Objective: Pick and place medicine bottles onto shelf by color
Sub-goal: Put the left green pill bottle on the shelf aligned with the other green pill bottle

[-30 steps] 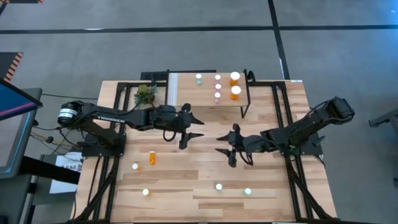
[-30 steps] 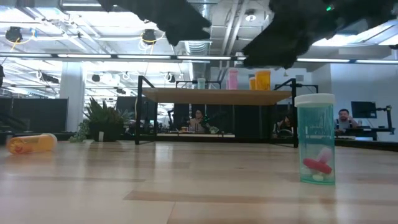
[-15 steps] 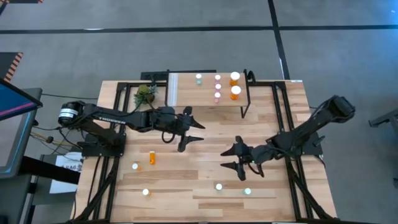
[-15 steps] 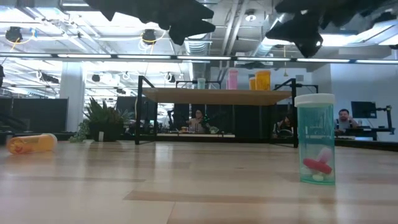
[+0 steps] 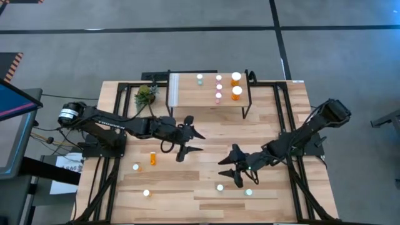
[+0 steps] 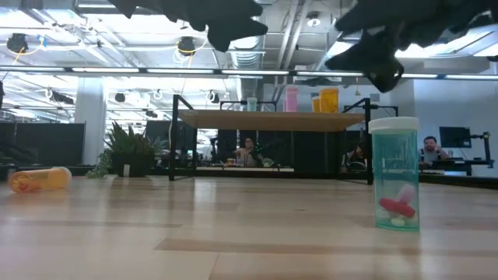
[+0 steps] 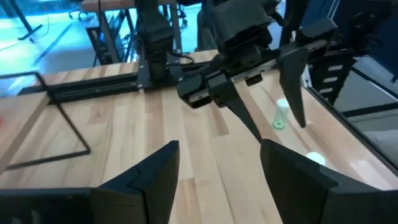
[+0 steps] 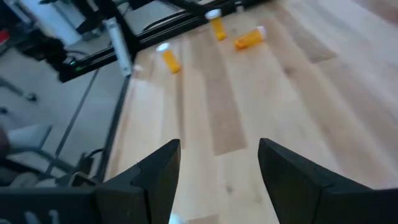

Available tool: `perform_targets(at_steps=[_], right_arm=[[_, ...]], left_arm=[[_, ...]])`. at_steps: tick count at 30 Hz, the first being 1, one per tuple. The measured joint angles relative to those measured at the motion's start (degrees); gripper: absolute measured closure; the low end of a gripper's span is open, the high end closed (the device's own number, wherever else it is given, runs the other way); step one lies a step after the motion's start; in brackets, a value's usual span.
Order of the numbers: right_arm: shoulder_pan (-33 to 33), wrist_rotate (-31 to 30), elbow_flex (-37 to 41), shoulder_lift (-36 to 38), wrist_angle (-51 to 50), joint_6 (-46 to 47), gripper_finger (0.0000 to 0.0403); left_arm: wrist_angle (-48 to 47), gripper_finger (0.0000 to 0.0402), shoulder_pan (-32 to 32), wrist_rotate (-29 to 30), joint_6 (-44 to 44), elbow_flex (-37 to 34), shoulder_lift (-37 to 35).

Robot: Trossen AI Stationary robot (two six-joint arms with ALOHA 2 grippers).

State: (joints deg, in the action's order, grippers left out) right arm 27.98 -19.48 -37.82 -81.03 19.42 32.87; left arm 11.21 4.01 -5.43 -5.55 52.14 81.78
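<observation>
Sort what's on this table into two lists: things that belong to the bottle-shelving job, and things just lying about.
Job:
- shelf
- bottles on the shelf
- loose teal bottles
- loose orange bottles
- left gripper, open
- right gripper, open, near the teal bottles

Lying about:
- small plant

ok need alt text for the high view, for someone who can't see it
Seen from above, two dark robot arms reach over a wooden table, the left gripper and right gripper both open and empty. Six capped bottles stand on a small shelf at the far edge; five more are scattered across the near side.
</observation>
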Motion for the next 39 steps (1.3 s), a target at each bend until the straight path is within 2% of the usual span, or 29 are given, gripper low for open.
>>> perform_targets(at_steps=[4,18,32,39], right_arm=[[1.63,0.05,-3.05,-0.99,-3.46,-1.2,0.0163],[3.74,-0.26,-8.98,-2.09,-13.52,-1.39,0.0163],[6.07,0.01,-13.9,-10.95,-17.29,3.32,0.0163],[6.93,0.65,-15.6,-13.11,-17.6,3.13,0.0163]], left_arm=[[0.35,0.0189,1.37,1.77,0.01,0.02,0.0],[0.29,0.0189,3.21,1.81,0.75,0.02,0.02],[-0.33,0.0189,3.19,1.77,0.8,0.02,0.04],[0.02,0.0189,3.19,1.77,-1.15,0.04,0.38]])
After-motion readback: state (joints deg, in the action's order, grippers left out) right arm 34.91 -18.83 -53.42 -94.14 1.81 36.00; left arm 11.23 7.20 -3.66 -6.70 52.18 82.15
